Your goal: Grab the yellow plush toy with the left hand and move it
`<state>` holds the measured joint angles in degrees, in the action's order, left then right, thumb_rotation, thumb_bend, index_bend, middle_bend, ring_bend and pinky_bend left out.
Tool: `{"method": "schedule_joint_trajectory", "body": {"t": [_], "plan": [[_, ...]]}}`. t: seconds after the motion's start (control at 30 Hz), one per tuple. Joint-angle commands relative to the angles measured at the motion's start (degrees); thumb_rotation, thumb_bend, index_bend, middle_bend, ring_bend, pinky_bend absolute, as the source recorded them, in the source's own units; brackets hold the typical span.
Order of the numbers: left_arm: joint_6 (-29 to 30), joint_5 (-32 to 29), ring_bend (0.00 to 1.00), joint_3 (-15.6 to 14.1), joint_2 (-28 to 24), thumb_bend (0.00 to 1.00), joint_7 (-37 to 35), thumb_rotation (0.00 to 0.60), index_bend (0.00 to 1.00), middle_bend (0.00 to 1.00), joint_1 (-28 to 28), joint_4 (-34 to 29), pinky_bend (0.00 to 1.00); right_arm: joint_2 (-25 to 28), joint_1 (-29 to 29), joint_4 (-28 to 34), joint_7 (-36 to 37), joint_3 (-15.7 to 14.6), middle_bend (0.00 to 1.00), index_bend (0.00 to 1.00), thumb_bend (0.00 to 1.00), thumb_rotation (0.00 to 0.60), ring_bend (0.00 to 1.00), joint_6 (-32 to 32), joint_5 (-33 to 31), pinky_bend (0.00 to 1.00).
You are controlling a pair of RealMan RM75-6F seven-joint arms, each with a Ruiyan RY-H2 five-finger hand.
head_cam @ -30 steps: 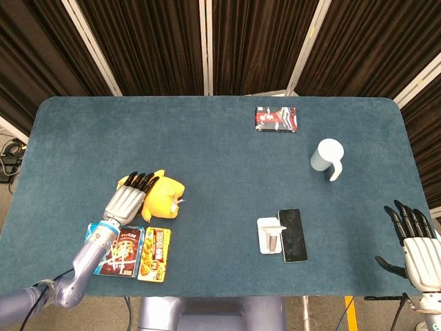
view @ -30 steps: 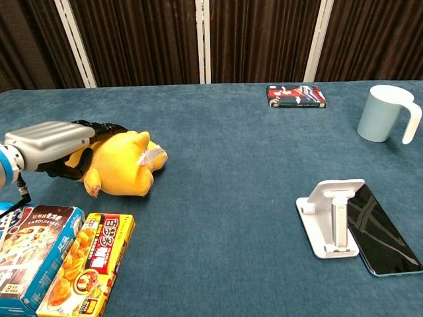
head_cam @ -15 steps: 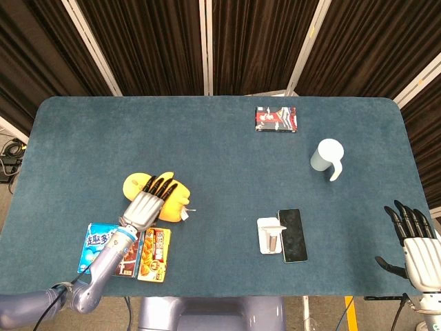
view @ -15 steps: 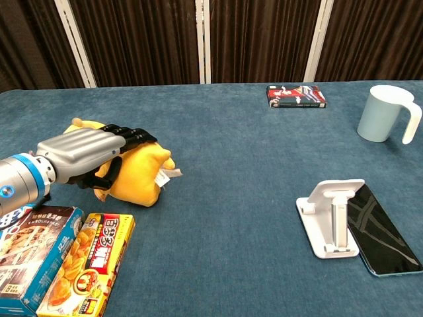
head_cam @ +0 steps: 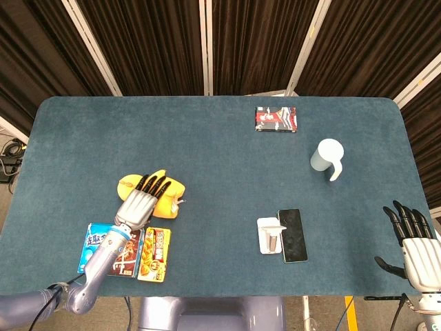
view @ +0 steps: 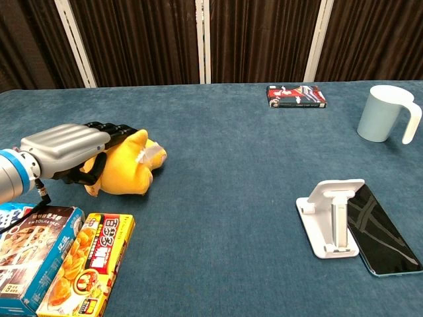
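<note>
The yellow plush toy lies on the blue table at the near left. My left hand covers it from above. The fingers reach over the toy's top and the thumb curls against its near side, so the hand grips it. Part of the toy is hidden under the palm. My right hand hangs off the table's near right corner with fingers spread and nothing in it; the chest view does not show it.
Two snack boxes lie just in front of the toy by the near edge. A white phone stand with a phone beside it sits right of centre. A pale mug and a red packet stand farther back.
The left hand stayed on the toy. Hand and toy shifted right and turned, then came back a little to the left.
</note>
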<state>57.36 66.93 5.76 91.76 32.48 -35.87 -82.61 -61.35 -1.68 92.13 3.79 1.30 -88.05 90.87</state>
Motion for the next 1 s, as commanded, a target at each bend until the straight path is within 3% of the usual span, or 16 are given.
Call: {"method": "schedule_joint_trajectory", "body": {"t": [0.03, 0.53, 1.0], "plan": [[-0.30, -0.48, 0.00, -0.40, -0.23, 1.00, -1.27, 0.600, 0.00, 0.00, 0.38, 1.64, 0.00, -0.08, -0.03, -0.02, -0.15, -0.02, 0.00, 0.00, 0.16, 0.600, 0.00, 0.09, -0.02, 0.00], [0.60, 0.15, 0.00, 0.05, -3.36, 1.00, -10.26, 0.600, 0.00, 0.00, 2.47, 6.72, 0.00, -0.60, -0.18, 0.00, -1.29, -0.15, 0.00, 0.00, 0.16, 0.600, 0.00, 0.45, 0.05, 0.00], [10.81, 8.75, 0.00, 1.10, -11.04, 1.00, -18.54, 0.600, 0.00, 0.00, 5.93, -2.77, 0.00, -0.77, -0.20, -0.07, -1.67, -0.17, 0.00, 0.00, 0.16, 0.600, 0.00, 0.50, 0.02, 0.00]]}}
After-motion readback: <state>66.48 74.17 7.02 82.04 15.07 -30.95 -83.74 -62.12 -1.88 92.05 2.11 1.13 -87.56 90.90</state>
